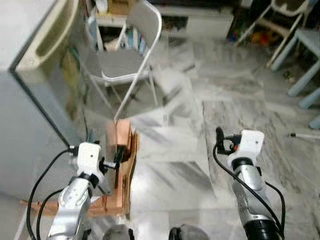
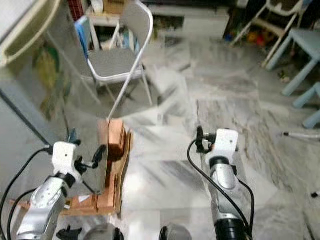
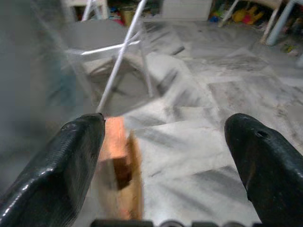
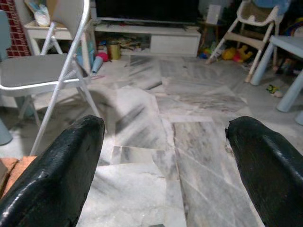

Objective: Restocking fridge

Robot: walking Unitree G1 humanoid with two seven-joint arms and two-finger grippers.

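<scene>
A grey-white fridge (image 1: 30,130) stands at my left, with a cream edge (image 1: 50,35) along its top; the picture there is blurred. On the marble floor beside it lie orange-brown blocks and wooden boards, which the left wrist view shows too. My left gripper (image 1: 116,156) hovers right at the blocks, open, with nothing between its fingers (image 3: 71,156). Over bare floor to the right, my right gripper (image 1: 220,142) is open too, and its fingers (image 4: 61,156) hold nothing.
A grey folding chair (image 1: 127,60) stands just behind the blocks. At the right are light blue table legs (image 1: 305,55) and a white high chair (image 1: 285,10). A low white cabinet (image 4: 147,38) runs along the far wall. A thin white stick (image 1: 305,136) lies on the floor.
</scene>
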